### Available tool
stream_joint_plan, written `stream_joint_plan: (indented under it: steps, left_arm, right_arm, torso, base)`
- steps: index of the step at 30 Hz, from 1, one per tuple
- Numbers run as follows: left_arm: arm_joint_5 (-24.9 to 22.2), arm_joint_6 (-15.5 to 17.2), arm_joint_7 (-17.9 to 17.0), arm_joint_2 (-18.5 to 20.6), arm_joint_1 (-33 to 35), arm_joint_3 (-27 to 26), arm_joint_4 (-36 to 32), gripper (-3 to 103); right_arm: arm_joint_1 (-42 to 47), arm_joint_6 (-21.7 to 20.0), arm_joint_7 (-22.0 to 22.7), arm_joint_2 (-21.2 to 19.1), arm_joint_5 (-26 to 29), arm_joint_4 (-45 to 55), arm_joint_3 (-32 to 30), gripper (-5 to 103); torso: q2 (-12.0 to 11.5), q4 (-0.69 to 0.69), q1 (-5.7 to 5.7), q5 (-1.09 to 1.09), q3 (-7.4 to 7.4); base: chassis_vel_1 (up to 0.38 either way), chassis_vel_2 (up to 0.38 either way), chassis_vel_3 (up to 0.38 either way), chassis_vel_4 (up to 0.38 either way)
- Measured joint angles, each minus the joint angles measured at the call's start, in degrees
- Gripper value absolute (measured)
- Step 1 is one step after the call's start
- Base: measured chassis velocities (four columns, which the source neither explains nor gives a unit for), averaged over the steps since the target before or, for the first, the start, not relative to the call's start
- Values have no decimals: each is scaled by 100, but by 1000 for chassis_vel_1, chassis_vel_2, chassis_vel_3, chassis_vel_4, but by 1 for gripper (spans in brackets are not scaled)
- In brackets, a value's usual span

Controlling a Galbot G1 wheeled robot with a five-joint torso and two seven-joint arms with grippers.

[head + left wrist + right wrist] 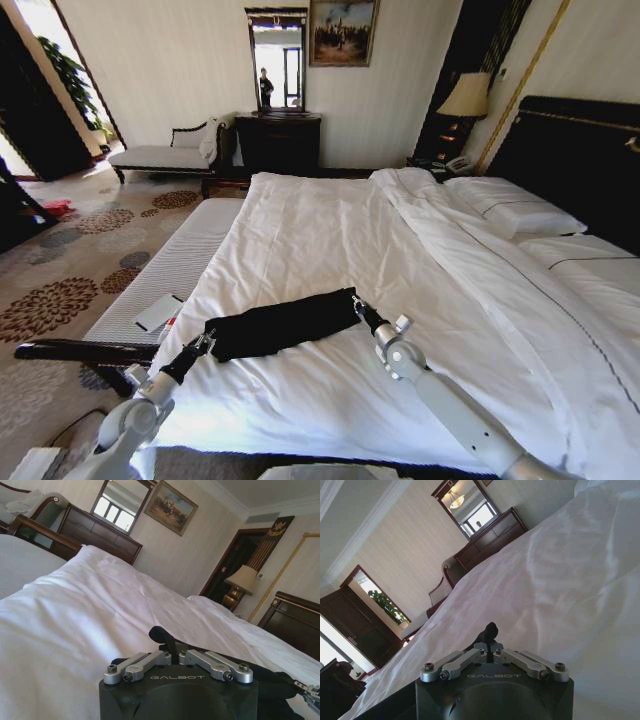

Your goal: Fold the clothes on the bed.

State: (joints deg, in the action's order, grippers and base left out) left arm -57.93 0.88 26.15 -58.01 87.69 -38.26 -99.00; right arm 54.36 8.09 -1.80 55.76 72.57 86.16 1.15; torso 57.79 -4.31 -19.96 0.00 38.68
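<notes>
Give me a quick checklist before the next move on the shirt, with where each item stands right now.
1. Left end effector at the left end of the black T-shirt: ok.
2. Right end effector at the shirt's right end: ok.
3. Both end effectors shut on fabric: both look pinched shut, ok; how much cloth each holds, cannot tell.
4. Shirt already a narrow band across the white duvet: ok.
5. Duvet caught along with the shirt: cannot tell.
6. White card-like item on the bench lies apart from the shirt: ok.
</notes>
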Motion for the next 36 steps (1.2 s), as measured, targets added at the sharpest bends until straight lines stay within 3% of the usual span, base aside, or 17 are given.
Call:
stream_joint_plan:
  steps: [3,5,7,10,13,15,17,19,20,22,23,24,26,28,29,32,36]
  left_arm:
    - [181,-83,125,-30,62,-52,-107,12]
    - [264,-133,204,-34,94,-98,-140,18]
    - [463,-281,427,-41,169,-248,-212,29]
    - [558,-461,628,-47,204,-421,-305,34]
    - [394,-576,695,-71,99,-700,-551,50]
    - [268,-561,641,-71,24,-786,-663,50]
    - [87,-384,319,-47,-181,-903,-901,61]
    - [203,-45,-352,21,-424,-904,-1110,72]
    - [203,-45,-352,21,-424,-904,-1110,72]
    - [576,536,-1361,104,-705,-792,-1339,82]
    - [737,772,-1783,135,-840,-717,-1434,82]
    - [737,772,-1783,135,-840,-717,-1434,82]
    - [848,1272,-2634,204,-1215,-540,-1747,93]
    - [682,1581,-3078,275,-1502,-501,-2068,99]
    - [682,1581,-3078,275,-1502,-501,-2068,99]
    - [472,1899,-3295,474,-1865,-611,-2575,100]
    - [239,2017,-3367,582,-2112,-708,-2932,100]
  right_arm:
    - [101,-1,5,-49,-25,161,-45,15]
    - [131,-2,9,-66,-29,211,-58,15]
    - [207,-3,24,-118,-70,354,-103,26]
    - [278,0,60,-186,-104,548,-188,36]
    - [322,0,207,-272,-78,967,-432,47]
    - [302,-10,281,-289,-76,1079,-492,53]
    - [153,-119,581,-328,-77,1295,-551,64]
    - [-66,-348,965,-374,-44,1447,-501,70]
    - [-66,-348,965,-374,-44,1447,-501,70]
    - [-370,-679,1387,-417,49,1552,-340,80]
    - [-519,-865,1585,-424,105,1578,-254,85]
    - [-519,-865,1585,-424,105,1578,-254,85]
    - [-992,-1401,2233,-409,336,1638,30,95]
    - [-1407,-1865,2773,-381,573,1671,308,99]
    - [-1407,-1865,2773,-381,573,1671,308,99]
    - [-1947,-2561,3562,-366,869,1669,788,100]
    - [-2314,-3100,4175,-369,1021,1664,1318,100]
  torso:
    - [0,0,0,0,0]
    - [0,0,0,0,0]
    - [0,1,0,0,0]
    - [0,1,0,1,0]
    - [0,1,1,0,0]
    - [0,0,1,0,0]
    - [0,-1,0,0,0]
    - [0,1,0,0,0]
    - [0,1,0,0,0]
    - [0,-2,0,0,0]
    - [0,-1,0,-1,0]
    - [0,-1,0,-1,0]
    - [0,0,0,-1,1]
    - [0,0,-1,-2,1]
    - [0,0,-1,-2,1]
    - [0,1,-1,1,1]
    - [0,0,0,1,0]
  base:
    - [0,0,0,0]
    - [0,0,0,0]
    - [0,0,0,0]
    - [0,0,0,0]
    - [0,0,0,0]
    - [0,0,0,0]
    - [0,0,0,0]
    - [0,0,0,0]
    - [0,0,0,0]
    - [0,0,0,0]
    - [0,0,0,0]
    - [0,0,0,0]
    - [0,0,0,0]
    - [0,0,0,0]
    - [0,0,0,0]
    - [0,0,0,0]
    - [0,0,0,0]
